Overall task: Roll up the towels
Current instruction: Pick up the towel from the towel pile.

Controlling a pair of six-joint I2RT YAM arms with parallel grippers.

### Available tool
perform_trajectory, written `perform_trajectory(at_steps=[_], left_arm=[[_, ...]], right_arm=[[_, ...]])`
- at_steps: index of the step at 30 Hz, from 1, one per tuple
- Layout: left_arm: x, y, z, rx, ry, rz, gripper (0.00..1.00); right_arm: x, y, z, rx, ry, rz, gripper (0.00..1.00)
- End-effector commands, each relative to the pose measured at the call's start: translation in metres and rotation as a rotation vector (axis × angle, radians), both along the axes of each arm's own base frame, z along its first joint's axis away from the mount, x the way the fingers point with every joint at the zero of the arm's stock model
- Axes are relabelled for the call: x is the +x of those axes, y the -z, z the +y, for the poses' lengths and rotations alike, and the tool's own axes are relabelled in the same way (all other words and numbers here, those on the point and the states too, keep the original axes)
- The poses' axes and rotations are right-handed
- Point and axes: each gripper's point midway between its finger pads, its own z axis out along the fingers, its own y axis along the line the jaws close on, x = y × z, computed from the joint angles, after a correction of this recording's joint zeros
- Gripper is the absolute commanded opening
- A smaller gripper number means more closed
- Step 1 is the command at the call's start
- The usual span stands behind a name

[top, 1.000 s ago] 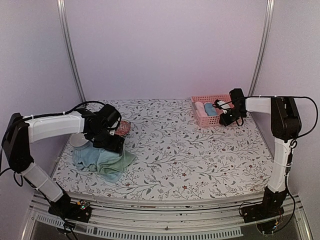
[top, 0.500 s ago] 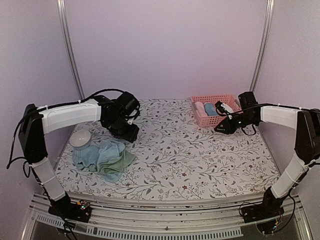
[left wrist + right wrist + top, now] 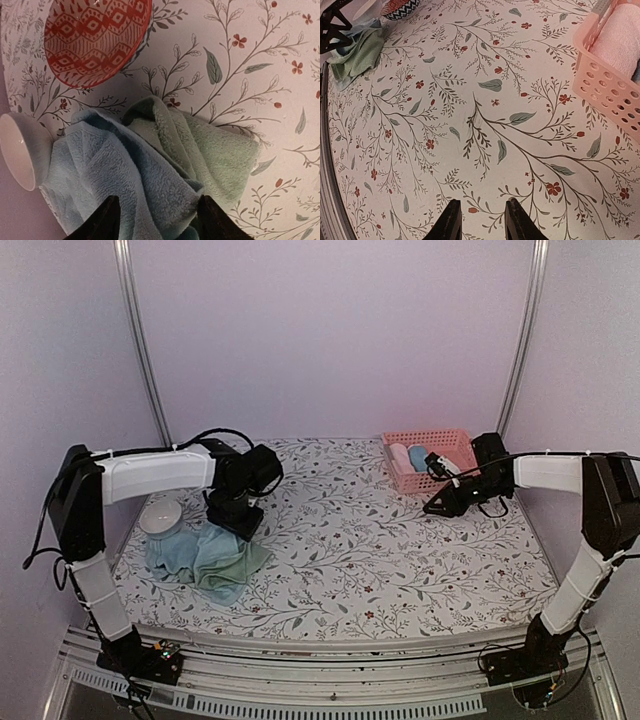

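Since a second ago my left gripper (image 3: 157,212) has lifted off the pile, swung back and returned above it. My right gripper (image 3: 482,212) has left the pink basket (image 3: 605,75) and hangs over the tablecloth (image 3: 470,100). Both pairs of fingers stand apart, holding nothing.

The blue towel (image 3: 95,160) and green towel (image 3: 215,150) lie crumpled together directly beneath my left fingers, with the blue edge touching the white bowl (image 3: 17,150).

Judgement: light, limp terry that will sag and drag its neighbour along. Best hold is a free corner of the green one, on my right-finger side, to peel it clear before rolling.
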Motion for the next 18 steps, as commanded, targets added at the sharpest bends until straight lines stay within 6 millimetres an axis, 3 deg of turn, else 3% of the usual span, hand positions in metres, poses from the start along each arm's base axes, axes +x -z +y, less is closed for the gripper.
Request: perform_trajectory(at_steps=[1,7,11,14,18], left_arm=[[-0.01,-0.009,0.015,0.04,-0.015,-0.015,0.49],[-0.01,-0.013,0.022,0.049,-0.026,-0.032,0.01],[-0.002,-0.032,0.039,0.078,-0.056,-0.08,0.0],[0.015,-0.083,0.075,0.155,-0.138,-0.219,0.0],[0.036,-0.195,0.129,0.186,-0.274,-0.516,0.0]], right_arm=[[0.002,0.0,0.005,0.024,-0.026,-0.008,0.31],[0.001,0.003,0.005,0.025,-0.029,0.004,0.31],[0.001,0.004,0.004,0.021,-0.029,0.009,0.31],[0.001,0.004,0.004,0.02,-0.03,0.007,0.31],[0.001,0.004,0.005,0.023,-0.031,0.008,0.31]])
